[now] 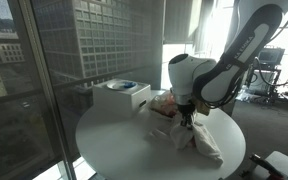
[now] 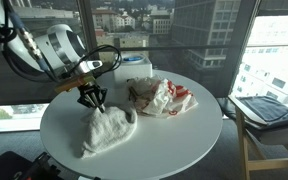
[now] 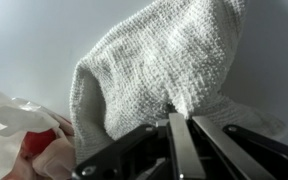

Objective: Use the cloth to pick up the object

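a robot arm (image 2: pixel 44 45) reaches down over a round white counter (image 2: pixel 189 140) beside tall windows. its fingers (image 3: pixel 174 118) are pressed together and clamped on a raised fold of a whitish-grey cloth (image 3: pixel 159 60), which lies in a loose heap on the counter, seen in both exterior views (image 2: pixel 109 130). just beside the cloth sits a crumpled pink-and-white bundle (image 2: pixel 166 97), and a white box (image 1: pixel 121 97) stands farther back. in the wrist view a red part of the bundle shows low at one side, not covered by the cloth. the step in hand looks like gathering the cloth to bring it to the object. to do it well, the grip should stay on the fold, the lift should be low so the fabric trails freely, and the cloth should settle over the object.
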`<state>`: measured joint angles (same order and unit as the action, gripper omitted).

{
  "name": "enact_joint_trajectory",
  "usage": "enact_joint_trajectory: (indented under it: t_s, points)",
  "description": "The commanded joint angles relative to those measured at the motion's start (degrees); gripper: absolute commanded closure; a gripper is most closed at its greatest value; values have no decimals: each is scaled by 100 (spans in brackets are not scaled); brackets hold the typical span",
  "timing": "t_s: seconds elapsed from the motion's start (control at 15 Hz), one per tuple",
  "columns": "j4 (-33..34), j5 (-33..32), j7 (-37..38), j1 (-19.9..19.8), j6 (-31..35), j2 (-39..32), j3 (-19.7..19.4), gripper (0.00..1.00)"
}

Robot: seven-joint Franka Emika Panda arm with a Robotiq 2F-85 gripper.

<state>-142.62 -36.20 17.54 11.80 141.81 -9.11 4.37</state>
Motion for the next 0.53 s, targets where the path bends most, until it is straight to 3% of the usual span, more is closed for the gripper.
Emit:
enact_joint_trajectory:
  t_s: [0.0, 0.47]
  points:
    - [-108, -55, 352, 148, -505, 448, 155, 91]
    - [-213, 965, -389, 157, -754, 311, 594, 92]
